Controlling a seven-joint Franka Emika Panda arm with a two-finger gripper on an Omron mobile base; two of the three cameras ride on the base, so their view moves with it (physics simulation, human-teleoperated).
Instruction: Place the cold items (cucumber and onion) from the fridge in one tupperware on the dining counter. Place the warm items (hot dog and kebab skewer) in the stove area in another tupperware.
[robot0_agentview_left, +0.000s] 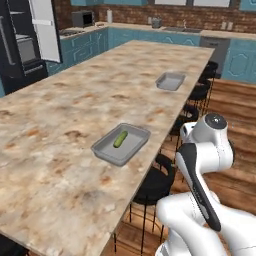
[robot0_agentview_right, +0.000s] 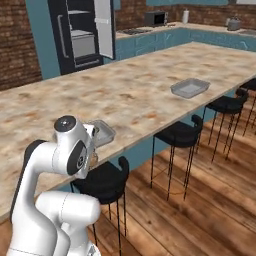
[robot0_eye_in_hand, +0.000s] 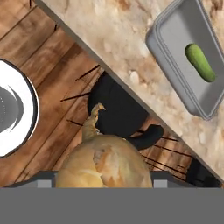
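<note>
Brick walls and teal cabinets ring a long marbled table lined with black stools, and the open fridge stands at about eleven o'clock in the right base view. Two grey tupperware trays sit on the table: the near tray holds the cucumber, lying loose on its floor, while the far tray at about one o'clock in the left base view looks bare.

Judged from that, roughly a quarter of the job is finished: the cucumber is placed, the onion is on its way, and the hot dog and kebab skewer are yet to be fetched from the stove area, which is too far off to make out.

The onion sits at six o'clock in the hand view, with its pointed tip aiming toward twelve. It sits right where the fingers would meet, over a stool and the wooden floor, short of the table edge. The fingers themselves show on either side of the bulb; they appear to be holding it at a moderately wide spread. The near tray lies at about two o'clock from it.
</note>
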